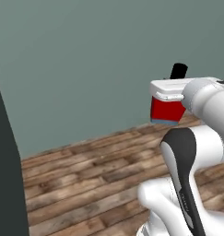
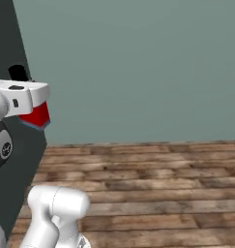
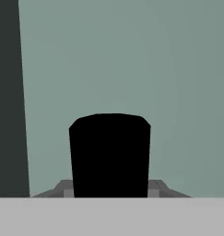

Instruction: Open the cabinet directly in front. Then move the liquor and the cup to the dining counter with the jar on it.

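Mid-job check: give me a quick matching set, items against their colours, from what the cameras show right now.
Items:
1. cap of the squat liquor bottle
2. label of the bottle
3. plank floor
4. plain back wall

Colours:
a. brown wood
b. grey-green
c. black
d. red

Pairs: 1-c, 2-d, 3-a, 4-b

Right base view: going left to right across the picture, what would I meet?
Dark panel → the gripper holding the liquor with its black cap → grey-green wall above the wooden floor.
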You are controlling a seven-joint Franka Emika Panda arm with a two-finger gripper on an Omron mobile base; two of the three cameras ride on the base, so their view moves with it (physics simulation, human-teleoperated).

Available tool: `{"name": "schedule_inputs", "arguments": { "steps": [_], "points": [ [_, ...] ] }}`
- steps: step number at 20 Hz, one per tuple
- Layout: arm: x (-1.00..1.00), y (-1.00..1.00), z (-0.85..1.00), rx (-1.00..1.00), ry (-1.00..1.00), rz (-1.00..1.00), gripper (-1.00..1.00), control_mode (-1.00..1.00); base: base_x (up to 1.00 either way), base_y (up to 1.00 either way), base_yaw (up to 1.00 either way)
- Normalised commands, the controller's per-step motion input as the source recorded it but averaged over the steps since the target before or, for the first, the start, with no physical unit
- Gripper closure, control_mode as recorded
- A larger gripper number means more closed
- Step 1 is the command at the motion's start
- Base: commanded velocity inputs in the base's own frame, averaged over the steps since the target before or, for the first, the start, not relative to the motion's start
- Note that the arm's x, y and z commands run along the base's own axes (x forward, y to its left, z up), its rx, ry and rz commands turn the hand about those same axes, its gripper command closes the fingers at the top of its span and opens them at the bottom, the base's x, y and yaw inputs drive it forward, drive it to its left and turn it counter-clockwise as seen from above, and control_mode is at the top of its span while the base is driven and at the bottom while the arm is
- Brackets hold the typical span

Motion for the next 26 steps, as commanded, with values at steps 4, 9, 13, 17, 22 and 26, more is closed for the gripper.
{"name": "schedule_inputs", "arguments": {
  "steps": [4,9,13,17,22,26],
  "points": [
    [0.00,0.00,0.00,0.00,0.00,0.00,1.00,1.00,1.00,0.00,-0.38],
    [0.00,0.00,0.00,0.00,0.00,0.00,1.00,1.00,0.98,0.00,-0.41],
    [0.00,0.00,0.00,0.00,0.00,0.00,1.00,1.00,0.93,0.00,-0.44],
    [0.00,0.00,0.00,0.00,0.00,0.00,1.00,1.00,0.87,0.00,-0.45],
    [0.00,0.00,0.00,0.00,0.00,0.00,1.00,1.00,0.82,0.00,-0.46],
    [0.00,0.00,0.00,0.00,0.00,0.00,1.00,1.00,0.77,0.00,-0.47]
  ]
}}
